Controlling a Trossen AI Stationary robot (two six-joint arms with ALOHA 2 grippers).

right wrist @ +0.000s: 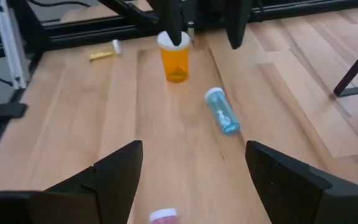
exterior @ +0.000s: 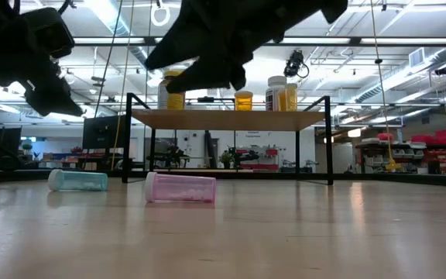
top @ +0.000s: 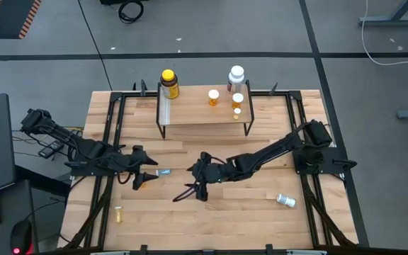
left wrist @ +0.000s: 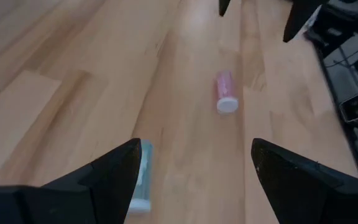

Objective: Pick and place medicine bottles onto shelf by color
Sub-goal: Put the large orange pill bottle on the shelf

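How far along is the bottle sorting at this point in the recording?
Partly done. On the shelf stand a big yellow bottle, an orange vial and a white bottle with smaller ones beside it. Nothing is in hand: the left gripper and right gripper both hang open over the table. Left: the teal vial, pink vial, upright orange vial, small yellow vial and a white one.

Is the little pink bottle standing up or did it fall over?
Fallen over. The pink bottle lies on its side on the table, its white cap pointing sideways.
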